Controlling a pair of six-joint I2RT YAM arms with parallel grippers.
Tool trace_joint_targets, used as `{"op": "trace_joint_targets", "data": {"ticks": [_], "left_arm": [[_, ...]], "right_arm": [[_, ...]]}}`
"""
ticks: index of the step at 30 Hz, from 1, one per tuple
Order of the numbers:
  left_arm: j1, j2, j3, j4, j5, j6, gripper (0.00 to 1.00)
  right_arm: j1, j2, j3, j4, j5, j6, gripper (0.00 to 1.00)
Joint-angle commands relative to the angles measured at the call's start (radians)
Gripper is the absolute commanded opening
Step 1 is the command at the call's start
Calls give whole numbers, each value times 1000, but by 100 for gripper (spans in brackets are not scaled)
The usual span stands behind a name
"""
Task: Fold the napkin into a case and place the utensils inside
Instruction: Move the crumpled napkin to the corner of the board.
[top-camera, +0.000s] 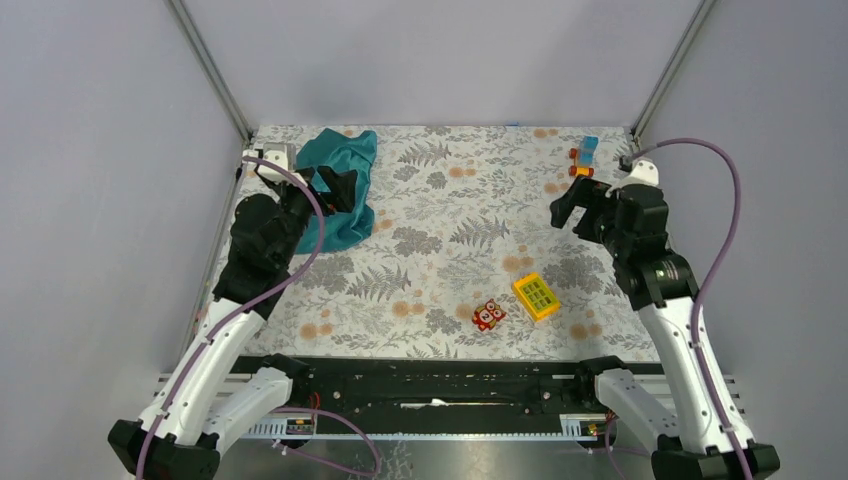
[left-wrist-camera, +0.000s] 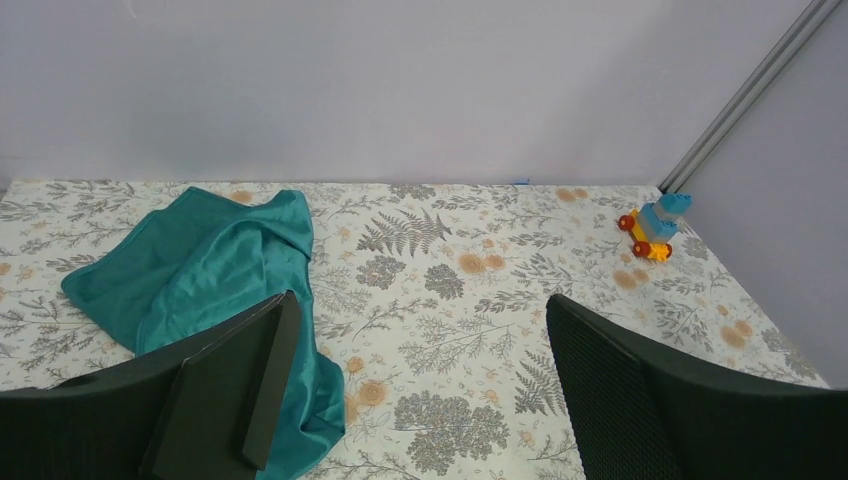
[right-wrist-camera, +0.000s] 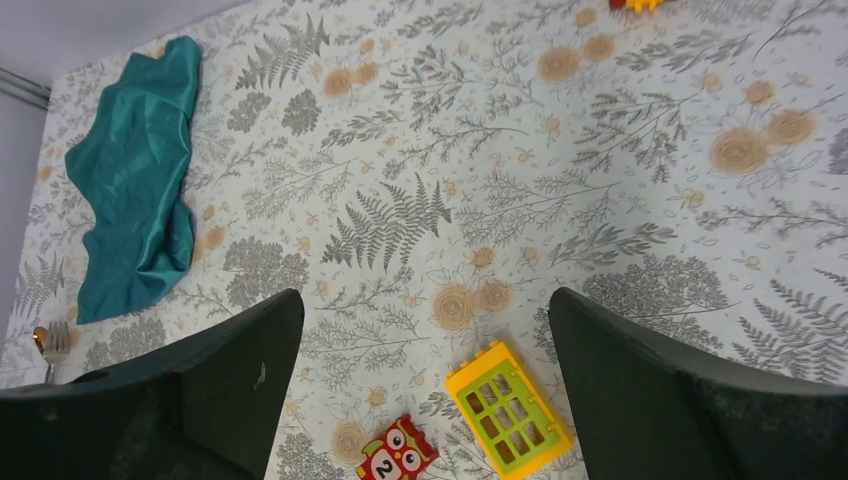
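Observation:
The teal napkin (top-camera: 350, 160) lies crumpled and unfolded at the table's far left; it also shows in the left wrist view (left-wrist-camera: 200, 260) and the right wrist view (right-wrist-camera: 135, 190). No folded case is in view. My left gripper (top-camera: 338, 186) hovers over the napkin's near part, open and empty (left-wrist-camera: 420, 335). My right gripper (top-camera: 572, 208) is open and empty, above the table's right half (right-wrist-camera: 425, 320). Two utensils, a fork head (right-wrist-camera: 52, 342) and a spoon head, show at the left edge of the right wrist view, near the napkin's near end. The spoon is beside the fork.
A yellow gridded block (top-camera: 536, 296) and a small red owl toy (top-camera: 488, 314) lie near the front middle, below my right gripper (right-wrist-camera: 508, 410). A blue and orange toy car (top-camera: 585, 158) stands at the far right corner. Grey walls enclose the table.

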Motion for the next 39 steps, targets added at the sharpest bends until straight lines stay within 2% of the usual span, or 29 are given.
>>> {"op": "trace_joint_targets", "data": {"ticks": [1,7,12,16,19,23,27,29,32,35,39], "left_arm": [[-5,18,59,50,3,-22,99],[-4,47,93,13,13,-43,99],[-4,68,108,-19,-9,-50,99],[-5,109,115,-55,-110,-74,99],[-5,172,146,-112,-178,-90,99],[-8,253,177,-184,-260,-145,99],[0,287,180,-332,-300,-263,99],[36,283,155,-384,-258,-306,99],[123,249,96,-422,-131,-340,99],[177,211,48,-446,-65,-331,99],[190,189,35,-521,-75,-318,99]], "right_arm": [[34,88,-36,143,-49,66,100],[236,341,-89,455,-82,165,100],[347,637,-63,783,-115,360,100],[448,894,55,951,-126,451,100],[493,1071,182,994,-163,494,97],[554,1219,319,993,-135,467,86],[571,1343,457,925,-143,429,73],[580,1407,552,798,-87,392,68],[598,1540,759,596,-57,367,51],[635,1648,932,457,-27,354,48],[689,1713,1065,328,154,296,48]]}}
